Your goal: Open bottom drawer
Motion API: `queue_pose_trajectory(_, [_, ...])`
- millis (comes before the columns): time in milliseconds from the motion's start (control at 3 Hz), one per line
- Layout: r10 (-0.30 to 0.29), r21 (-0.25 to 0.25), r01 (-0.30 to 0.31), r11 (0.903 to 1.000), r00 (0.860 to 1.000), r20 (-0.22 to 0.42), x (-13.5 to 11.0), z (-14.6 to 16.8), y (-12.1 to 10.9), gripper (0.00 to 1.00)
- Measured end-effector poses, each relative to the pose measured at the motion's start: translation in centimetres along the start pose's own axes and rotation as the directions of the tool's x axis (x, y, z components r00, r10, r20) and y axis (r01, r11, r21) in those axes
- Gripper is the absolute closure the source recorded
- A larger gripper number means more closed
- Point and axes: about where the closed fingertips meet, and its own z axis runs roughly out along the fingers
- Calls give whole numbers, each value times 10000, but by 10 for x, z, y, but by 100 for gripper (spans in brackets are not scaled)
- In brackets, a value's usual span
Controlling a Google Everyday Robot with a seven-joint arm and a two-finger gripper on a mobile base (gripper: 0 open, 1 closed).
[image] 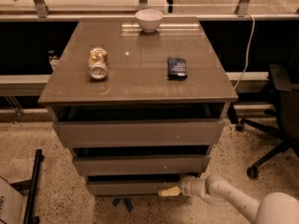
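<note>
The bottom drawer [126, 187] is the lowest and narrowest of three grey-brown fronts on the cabinet, with a flat handleless face. It sits nearly flush under the middle drawer [140, 164]. My gripper [167, 192] reaches in from the lower right on a white arm [224, 197]. Its cream tip rests against the right end of the bottom drawer's front, low by the floor.
The top drawer [140, 132] is the widest front. On the cabinet top [135, 85] lie a can [97, 63] on its side, a dark packet [177, 67] and a white bowl [149, 19]. An office chair [275, 120] stands right; a black stand [32, 190] lower left.
</note>
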Motion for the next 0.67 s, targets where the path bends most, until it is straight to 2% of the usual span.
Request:
queue_pose_trajectory(333, [-111, 270, 120, 9996, 9994, -322, 5, 6, -8, 18])
queue_pose_trajectory(667, [-111, 270, 120, 9996, 9994, -323, 3, 5, -8, 41])
